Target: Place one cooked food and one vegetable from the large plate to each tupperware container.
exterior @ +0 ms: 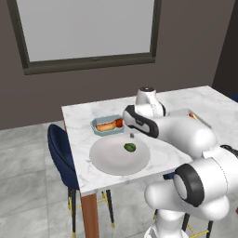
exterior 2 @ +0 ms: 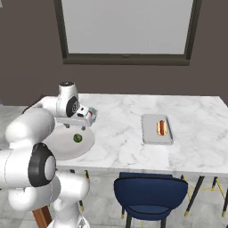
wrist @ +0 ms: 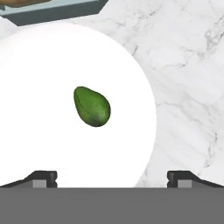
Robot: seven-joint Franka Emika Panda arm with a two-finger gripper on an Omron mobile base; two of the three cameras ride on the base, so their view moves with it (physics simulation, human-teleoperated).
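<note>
The large plate [exterior: 111,161] [exterior 2: 60,147] [wrist: 43,65] lies near the table's front left corner with one green vegetable [exterior: 130,147] [exterior 2: 78,138] [wrist: 92,106] on it. My gripper [exterior: 132,135] [exterior 2: 77,128] [wrist: 113,179] hovers just above that vegetable, open and empty. Behind the plate, the blue-green tupperware container [exterior: 97,125] [exterior 2: 92,112] [wrist: 57,12] holds a hot dog [exterior: 106,125] and a small red vegetable [exterior: 119,122]. Farther right, the grey tupperware container [exterior 2: 149,129] holds a second hot dog [exterior 2: 161,128]. In the left base view my arm hides most of that container.
The marble table [exterior: 83,153] [exterior 2: 120,138] ends close to the plate's front and left sides. A blue chair [exterior: 60,148] stands at the table's left end and another [exterior 2: 149,191] at its front. A dark wall with a window rises behind.
</note>
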